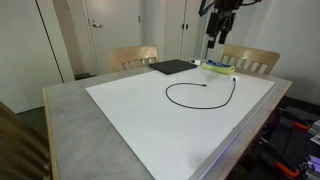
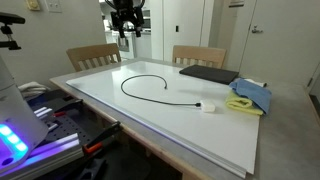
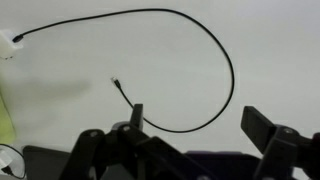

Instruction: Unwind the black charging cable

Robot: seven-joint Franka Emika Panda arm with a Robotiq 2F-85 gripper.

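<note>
1. Black and very thin, the single black charging cable (image 1: 196, 105) lies on the one white board (image 1: 130, 110) in one loose, open loop; both exterior views show it (image 2: 150, 98).
2. In an exterior view, one end trails toward 4 o'clock from the loop and meets a small white plug (image 2: 208, 106).
3. One gripper (image 1: 222, 38) hangs high above the board, well apart from the cable (it touches nothing).
4. In the wrist view its two fingers (image 3: 262, 128) stand wide apart, so the jaws are open and empty.
5. In that same view the cable (image 3: 233, 72) sweeps from 10 o'clock over 12 and round through 3, with its free tip near the centre.
6. One flat black pad (image 2: 208, 73) lies at 2 o'clock of the loop.
7. Two cloths, one blue cloth (image 2: 252, 93) and one yellow cloth (image 2: 240, 106), touch each other just beside the plug.
8. Two wooden chairs (image 2: 93, 55) stand at the table's far edge.
</note>
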